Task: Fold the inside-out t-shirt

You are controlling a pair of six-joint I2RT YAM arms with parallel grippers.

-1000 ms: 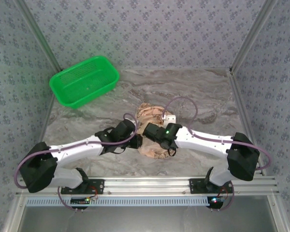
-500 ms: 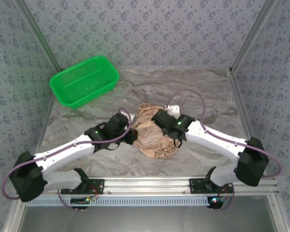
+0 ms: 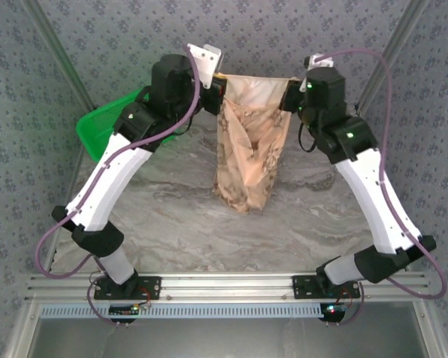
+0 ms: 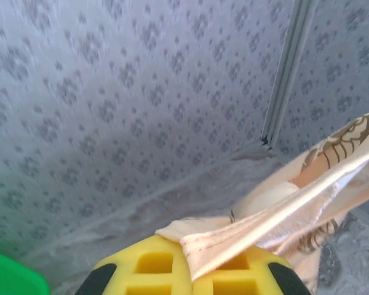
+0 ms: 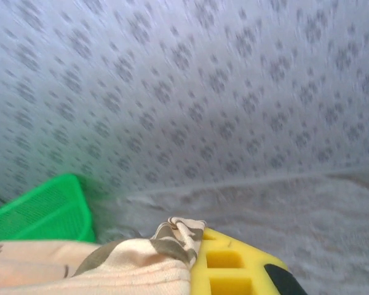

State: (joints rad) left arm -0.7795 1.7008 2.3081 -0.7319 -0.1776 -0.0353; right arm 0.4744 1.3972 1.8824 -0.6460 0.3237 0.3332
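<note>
The t-shirt (image 3: 250,142), tan-peach with dark brown print, hangs in the air over the middle of the table, its top edge stretched flat between both grippers and its lower end just above the tabletop. My left gripper (image 3: 218,80) is shut on the left top corner; in the left wrist view a hemmed edge of the t-shirt (image 4: 264,227) runs out of the yellow fingers (image 4: 149,267). My right gripper (image 3: 297,83) is shut on the right top corner, where bunched cloth of the t-shirt (image 5: 141,261) lies against its yellow finger (image 5: 234,270).
A green basket (image 3: 97,130) stands at the back left of the marble-patterned table (image 3: 172,224), partly behind the raised left arm; the basket (image 5: 40,212) also appears in the right wrist view. Patterned walls close the back and sides.
Both arms have risen from low over the table to high near the back wall and spread apart. The t-shirt went from a crumpled heap on the table to hanging stretched between them.
</note>
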